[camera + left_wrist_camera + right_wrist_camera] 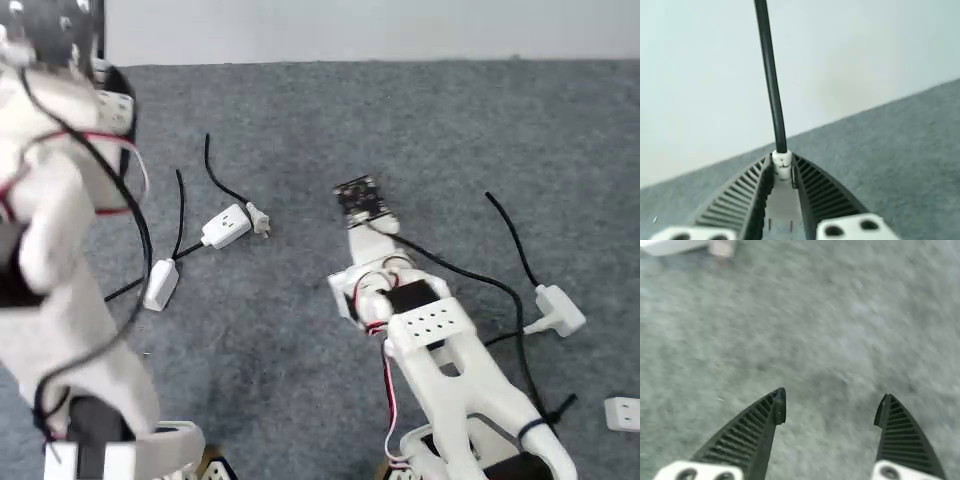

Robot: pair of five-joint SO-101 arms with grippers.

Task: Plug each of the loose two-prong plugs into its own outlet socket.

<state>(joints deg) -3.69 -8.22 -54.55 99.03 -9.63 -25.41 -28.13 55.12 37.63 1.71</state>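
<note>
Left tool (782,157): closed on plug (782,171), cord upward.
Right tool (830,407): wide open, empty.
Socket (226,228): probably nearer left arm.

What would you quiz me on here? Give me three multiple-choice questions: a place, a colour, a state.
1. What lies under the right gripper? A grey carpet; B wooden tray; C metal sink.
2. What colour is the cable of the white plug in the left gripper? A red; B black; C yellow.
3. How do the right gripper's jaws stand? A open; B shut on a plug; C shut, empty.
Answers: 1 A, carpet shows between its fingers. 2 B, dark against the wall. 3 A, a wide gap parts the tips.
</note>
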